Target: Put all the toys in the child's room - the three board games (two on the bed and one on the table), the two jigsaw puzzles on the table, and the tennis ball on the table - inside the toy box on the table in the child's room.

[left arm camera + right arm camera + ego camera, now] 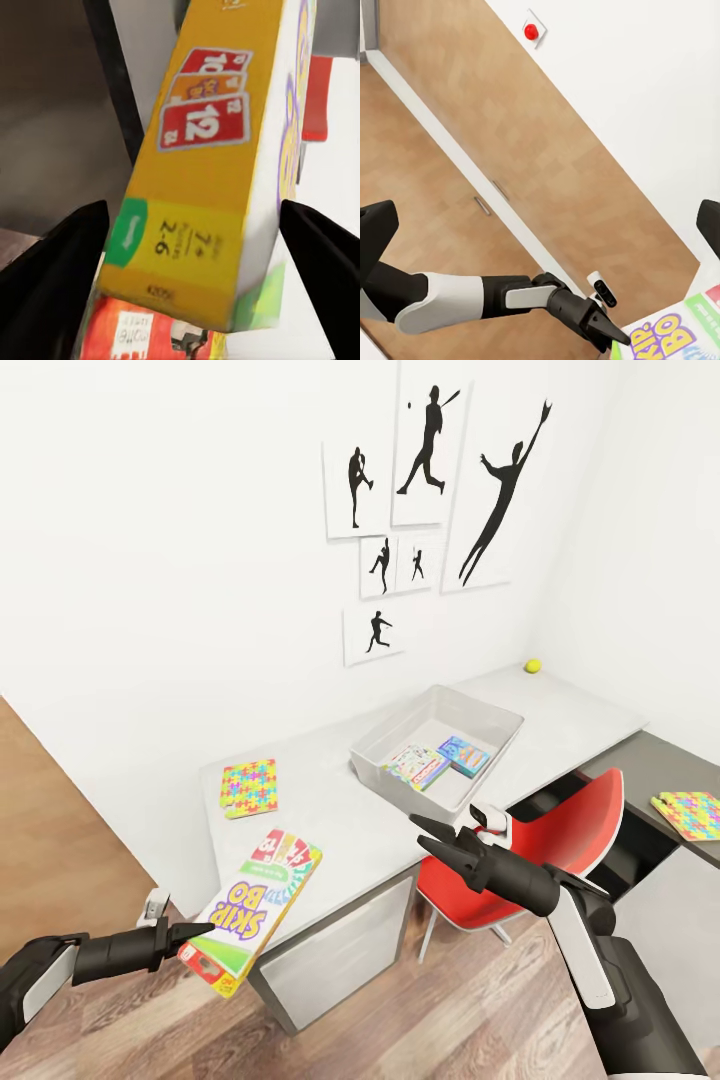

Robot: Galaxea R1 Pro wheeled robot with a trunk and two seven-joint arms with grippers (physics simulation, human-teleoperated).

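Head view: left gripper (pixel 185 938) clamps the near bottom edge of a Skip-Bo board game (pixel 254 909), a thin printed card box, yellow sides, glossy look. It is held flat-ish and tilted, far end raised over the desk (pixel 330 815) corner, probably so it can be carried forward and slid into the toy box (pixel 437 745). Left wrist view shows the fingers (pixel 60 277) either side of the box end, pinching across its thin dimension; contact on the right-hand finger is not fully clear, but the box hangs clear of the desk, so I judge it gripped.

Right gripper (pixel 432 838) hovers empty, jaws apart, above the desk front edge, just short of the toy box. Likely kept free for the next pick.

Toy box sits beyond the right gripper: pale grey, thin plain walls, rounded corners, open top. Two small printed game boxes (pixel 440 760) already lie flat inside. One jigsaw puzzle (pixel 249 788), a flat slab of bright interlocking pieces, lies on the desk beyond the left gripper. Second jigsaw puzzle (pixel 690 814) lies on the lower dark surface, far off to the right gripper's outer side. Tennis ball (pixel 534 666), small, yellow, round, rests at the far desk corner, well past the toy box. Red chair (pixel 540 855) is tucked under the desk beneath the right gripper.
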